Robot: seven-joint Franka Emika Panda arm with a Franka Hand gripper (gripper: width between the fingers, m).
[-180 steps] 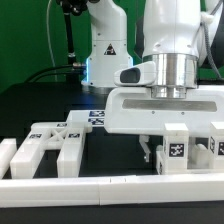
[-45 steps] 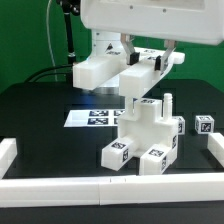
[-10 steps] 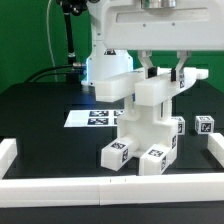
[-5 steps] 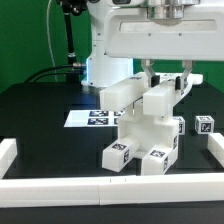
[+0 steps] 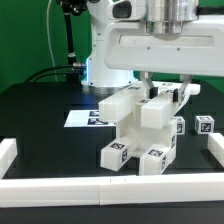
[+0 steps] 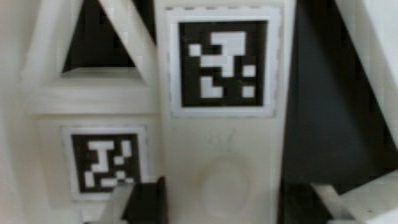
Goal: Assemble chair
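Two views: exterior first, wrist second.
Exterior, claw: the grey two-finger gripper [image 5: 165, 92] hung straight down, its fingers astride the blocky matte-white plastic chair part [image 5: 135, 103] and, as judged, clamped narrow on it.
Exterior, held part: it rested against the top of the partly built matte-white plastic chair [image 5: 140, 140]. It was probably held there to be seated into its joint from above.
Exterior, chair: it stood on tagged cube-ended feet, near the front rail and toward the exterior view's right.
Exterior, spare pieces: two small white tagged cubes [image 5: 205, 125] lay close beside the chair on the exterior view's right, presumably awaiting their turn.
Exterior, surface: a matte black table top [image 5: 40, 125] was fenced by plain white border rails [image 5: 80, 185]. The flat white marker board [image 5: 85, 117] lay behind the chair.
Exterior, room: a green backdrop [image 5: 25, 35] stood behind, with the glossy white robot base [image 5: 105, 55] in front of it.
Wrist, claw: the grey fingertips [image 6: 331, 203] flanked the chair part [image 6: 222, 150], which filled the picture with two tags facing the camera. Pad contact could not be made out here.
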